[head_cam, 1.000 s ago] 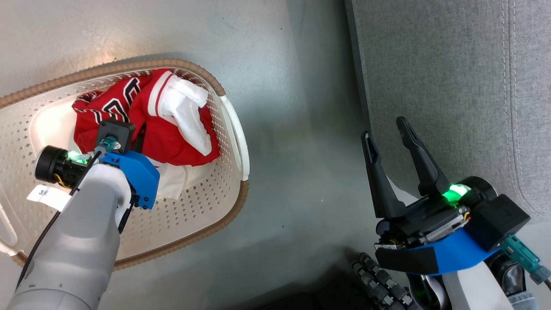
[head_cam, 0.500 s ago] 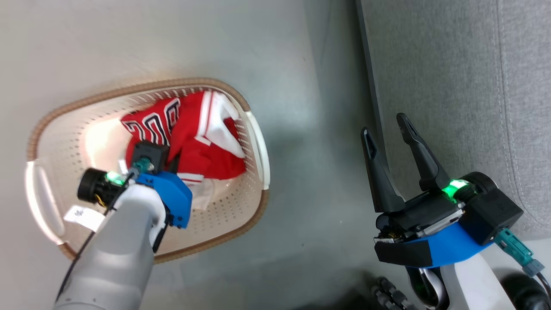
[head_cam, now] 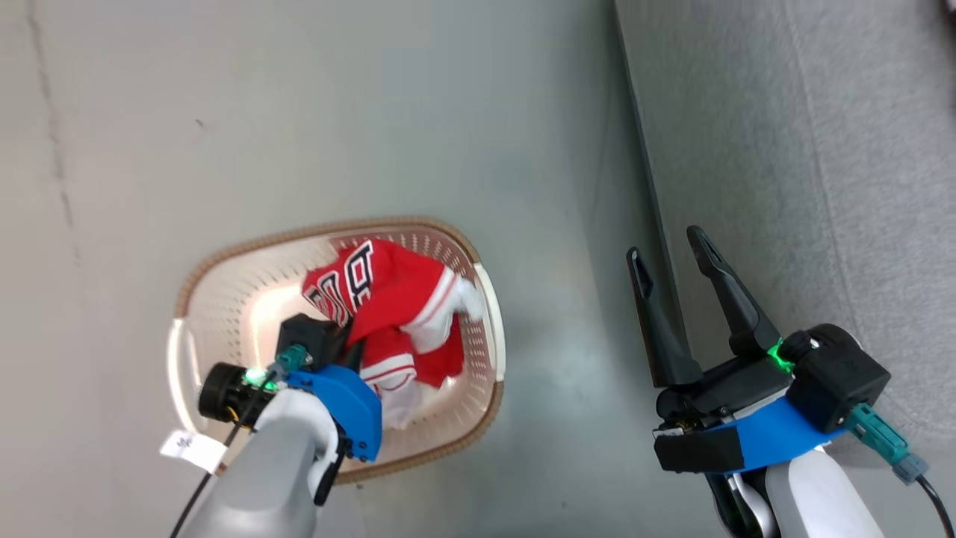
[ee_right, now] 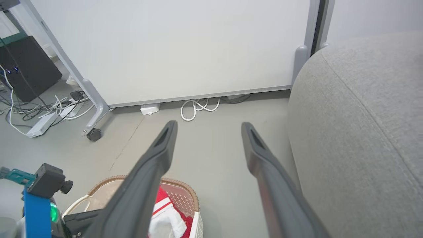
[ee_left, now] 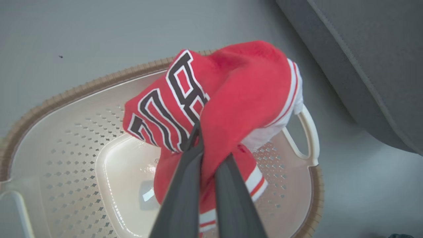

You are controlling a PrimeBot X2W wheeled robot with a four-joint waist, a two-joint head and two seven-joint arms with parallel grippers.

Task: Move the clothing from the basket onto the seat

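The clothing (ee_left: 244, 86) is bright red with white stripes and dark lettering; the basket (ee_left: 66, 138) is cream with a brown rim; the seat (head_cam: 821, 187) is light grey.

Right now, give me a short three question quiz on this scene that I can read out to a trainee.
1. True or false: the right gripper is open and holds nothing.
2. In the head view, on which side of the basket does the seat lie? A: left. B: right. C: underneath it.
3. In a word or two: what is the left gripper shut on?

Key: 1 true. 2 B. 3 the clothing, red fabric pinched between its two fingers.
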